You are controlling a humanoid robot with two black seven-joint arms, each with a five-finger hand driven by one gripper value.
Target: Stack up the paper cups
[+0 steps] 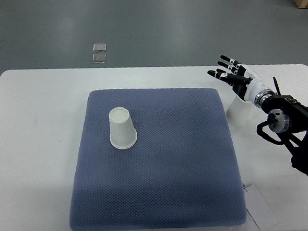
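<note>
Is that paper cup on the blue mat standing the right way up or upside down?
Upside down. The paper cup rests on its wide rim on the blue mat, and its narrow closed base faces up.

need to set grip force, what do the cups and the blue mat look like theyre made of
Cup on the mat: likely thin paper, matte white, standing upside down with a rolled rim at its base. Cup by the right hand: looks the same, matte white, partly hidden by the right hand. Blue mat: seemingly soft woven or foam-backed fabric, showing a fine dotted texture and rounded edges.
</note>
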